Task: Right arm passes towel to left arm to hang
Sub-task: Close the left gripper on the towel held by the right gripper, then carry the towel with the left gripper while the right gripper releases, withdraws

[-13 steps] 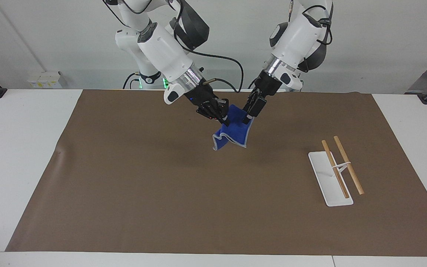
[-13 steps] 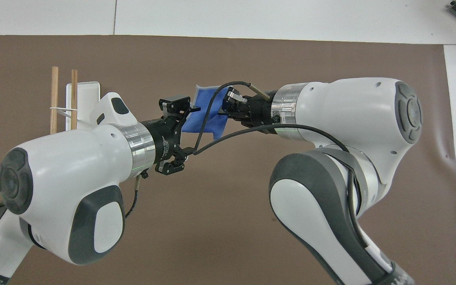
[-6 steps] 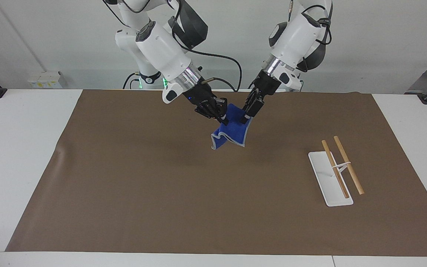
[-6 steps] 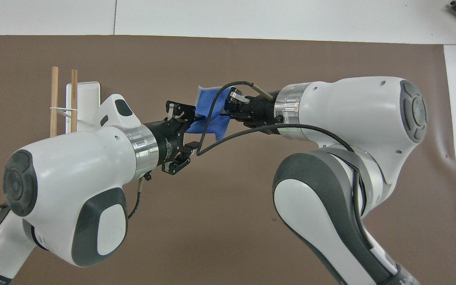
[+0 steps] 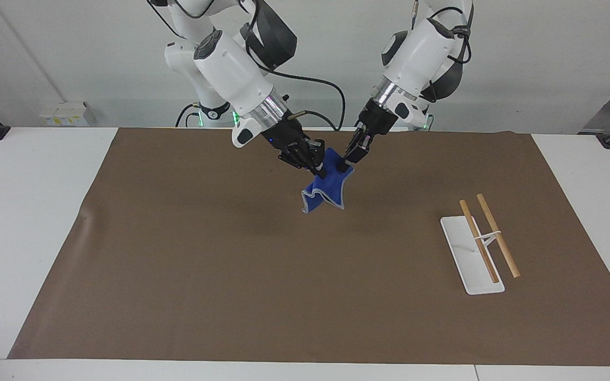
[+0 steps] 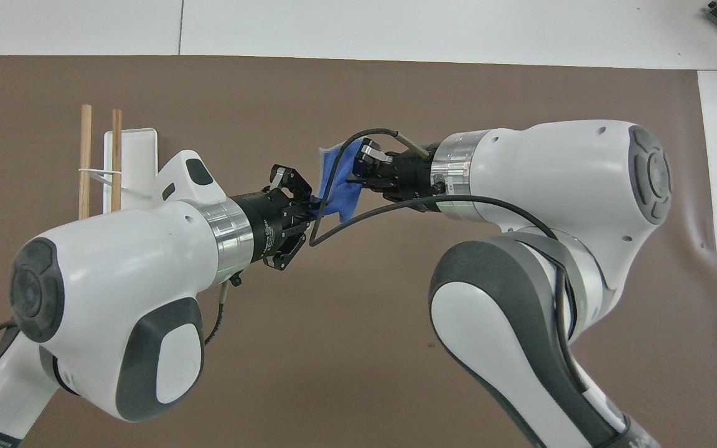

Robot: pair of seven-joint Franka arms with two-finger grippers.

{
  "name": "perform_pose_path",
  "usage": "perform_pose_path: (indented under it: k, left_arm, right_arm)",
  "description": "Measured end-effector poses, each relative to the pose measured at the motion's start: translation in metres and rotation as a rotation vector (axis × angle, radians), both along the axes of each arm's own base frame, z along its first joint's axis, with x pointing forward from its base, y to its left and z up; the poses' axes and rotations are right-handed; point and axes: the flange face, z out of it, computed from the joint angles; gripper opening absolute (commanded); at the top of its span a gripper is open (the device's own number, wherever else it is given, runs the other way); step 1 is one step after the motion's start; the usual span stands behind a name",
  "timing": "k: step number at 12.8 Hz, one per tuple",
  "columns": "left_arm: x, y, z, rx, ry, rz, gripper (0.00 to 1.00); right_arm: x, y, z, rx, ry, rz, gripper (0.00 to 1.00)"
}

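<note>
The right gripper (image 5: 320, 170) is pinching the towel (image 5: 327, 189) by its upper edge with its fingertips shut on the cloth, holding it in the air over the middle of the brown mat (image 5: 231, 275) so that it is hanging free for the handover. The left gripper (image 5: 345, 165) is nipping the top corner beside it, its fingertips closed onto the cloth, so both arms are gripping the towel at once. A white-based rack with two wooden rods (image 5: 482, 241) is waiting on the mat toward the left arm's end, probably the hanging place. The mat is covering a white table (image 5: 29, 211); a pale wall is standing by the robots.
</note>
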Motion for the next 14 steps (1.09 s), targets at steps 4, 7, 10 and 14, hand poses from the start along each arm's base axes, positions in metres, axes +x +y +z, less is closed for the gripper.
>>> perform_pose_path:
  k: [4, 7, 10, 14]
  left_arm:
    - [0.002, 0.003, 0.0, 0.006, -0.011, -0.011, 0.0]
    - [0.007, 0.011, 0.0, 0.021, -0.037, -0.035, 0.0]
    - [0.024, 0.041, -0.001, 0.033, -0.051, -0.002, 0.0]
    - [0.053, 0.109, -0.007, 0.059, -0.063, 0.084, 0.0]
  right_arm:
    - [-0.001, -0.001, 0.0, -0.002, 0.003, 0.001, 0.0]
    - [-0.001, -0.003, 0.0, -0.004, 0.007, 0.0, 0.42]
    - [0.003, -0.016, -0.002, -0.03, 0.019, -0.002, 0.76]
    - [0.002, -0.059, 0.006, -0.157, 0.049, 0.022, 0.95]
